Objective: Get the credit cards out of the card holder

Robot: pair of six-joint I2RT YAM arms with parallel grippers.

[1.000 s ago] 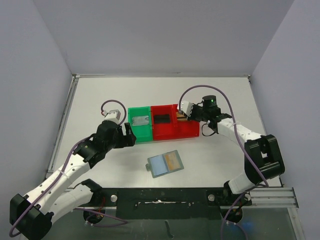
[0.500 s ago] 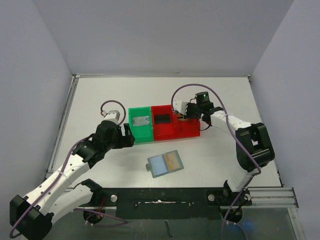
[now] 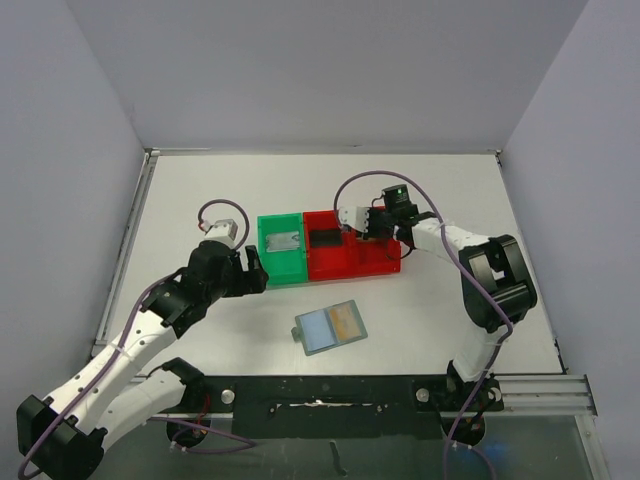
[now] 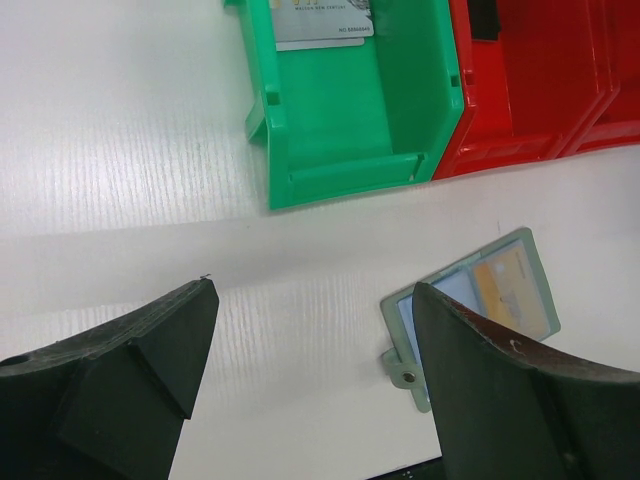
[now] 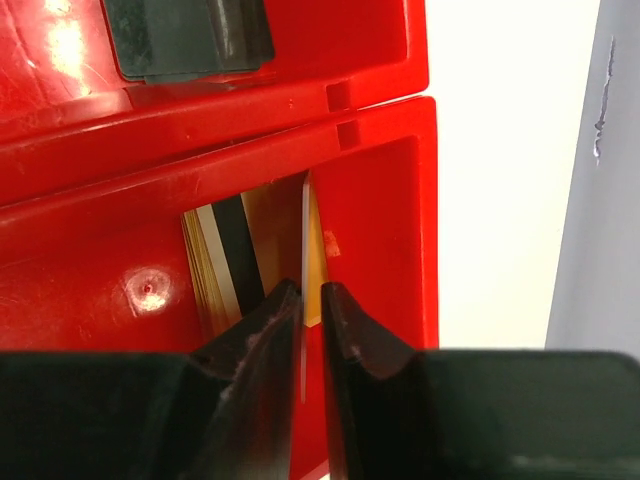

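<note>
Nearest the arm bases, the card holder [image 3: 330, 327] lies flat on the table [image 3: 200, 190], apart from both arms. A pale blue face and a gold face show through its front, so I judge that it has not been emptied.

Just beyond it, the left gripper [image 4: 315, 290] hovers over bare table near the green bin [image 3: 283, 268], jaws spread wide and holding nothing. At least 2 silver-grey cards lie in that bin.

Next to it, the inner red bin [image 3: 325, 265] holds a black card [image 3: 325, 238].

Farthest, the right gripper [image 5: 305, 295] points down into the outer red bin [image 5: 380, 230]. Its jaws are almost together, with 1 card [image 5: 304, 220] edge-on between them beside a stack of gold cards [image 5: 215, 270]. I cannot tell whether the pads pinch this card or have let go.

The step in hand looks like dropping off an extracted card. The next move calls for a clean release, a lift clear of the bin wall, and 1 arm pinning the sleeve while the other draws out a card.
</note>
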